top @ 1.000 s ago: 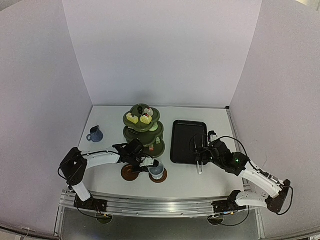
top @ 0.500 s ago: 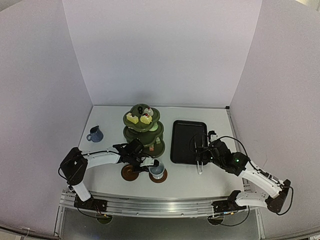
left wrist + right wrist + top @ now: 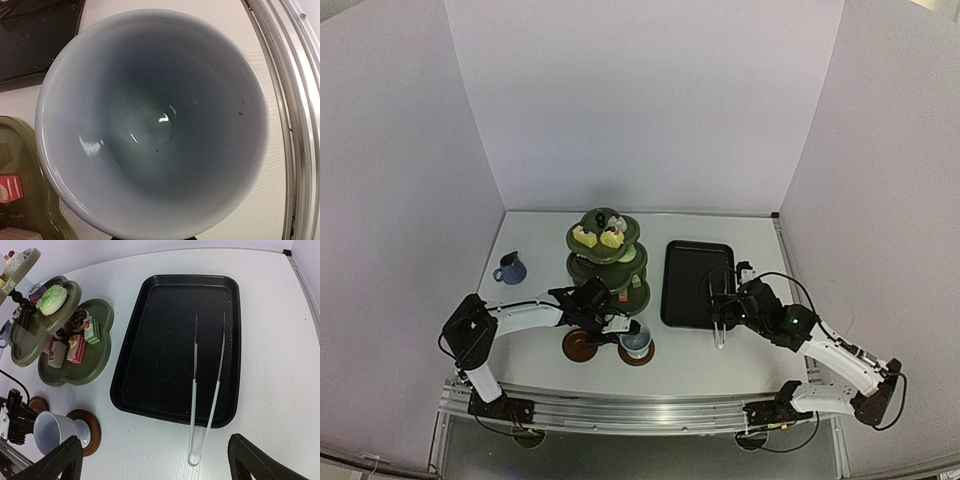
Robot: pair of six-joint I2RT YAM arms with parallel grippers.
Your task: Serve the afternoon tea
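The pale mug [image 3: 635, 340] stands on the right brown saucer [image 3: 642, 357]; it fills the left wrist view [image 3: 150, 125], which looks down into it. My left gripper [image 3: 618, 325] is at the mug's left side and seems shut on it; its fingers are hidden. The second saucer [image 3: 578, 346] lies bare beside it. The dark blue mug [image 3: 510, 268] stands far left. The green three-tier stand [image 3: 608, 262] holds small cakes [image 3: 52, 296]. My right gripper [image 3: 155, 440] is open and empty above the tongs' looped end.
The black tray [image 3: 165, 355] lies right of the stand, with the metal tongs [image 3: 194, 405] lying half on it and half over its near edge. The metal rail [image 3: 295, 125] runs along the table's near edge, close to the pale mug.
The left arm has shifted very slightly; the pale mug stays on its saucer. The right arm has not moved.
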